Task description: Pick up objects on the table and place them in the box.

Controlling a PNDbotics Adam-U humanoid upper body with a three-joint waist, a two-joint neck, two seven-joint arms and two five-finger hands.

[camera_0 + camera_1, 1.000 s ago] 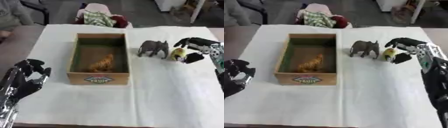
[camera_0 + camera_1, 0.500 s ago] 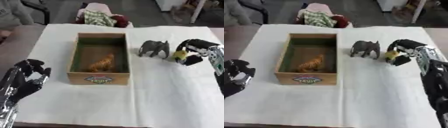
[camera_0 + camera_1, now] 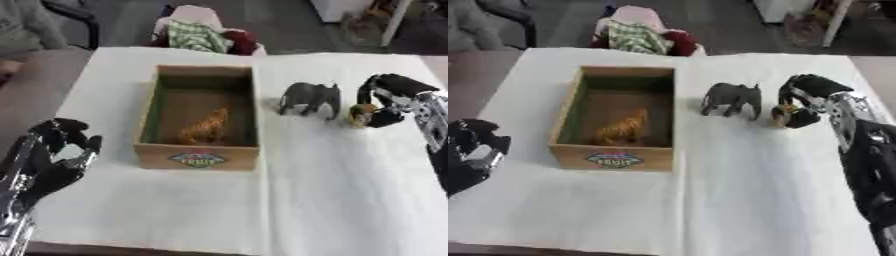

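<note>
A wooden box (image 3: 198,156) stands left of centre on the white table, with an orange animal figure (image 3: 205,128) inside it. A grey toy elephant (image 3: 310,98) stands upright just right of the box. Right of the elephant, my right hand (image 3: 391,97) has its fingers and thumb curled round a small yellow toy (image 3: 359,111) that sits at table level. My left hand (image 3: 51,160) rests at the lower left with its fingers relaxed and holds nothing.
A white cloth (image 3: 332,200) covers the table. Beyond the far edge stands a chair with green checked and red cloth (image 3: 206,36) on it. A person's sleeve (image 3: 31,27) shows at the upper left.
My right hand has moved left and its fingers have curled in round the small yellow toy. The left hand and the elephant have stayed put.
</note>
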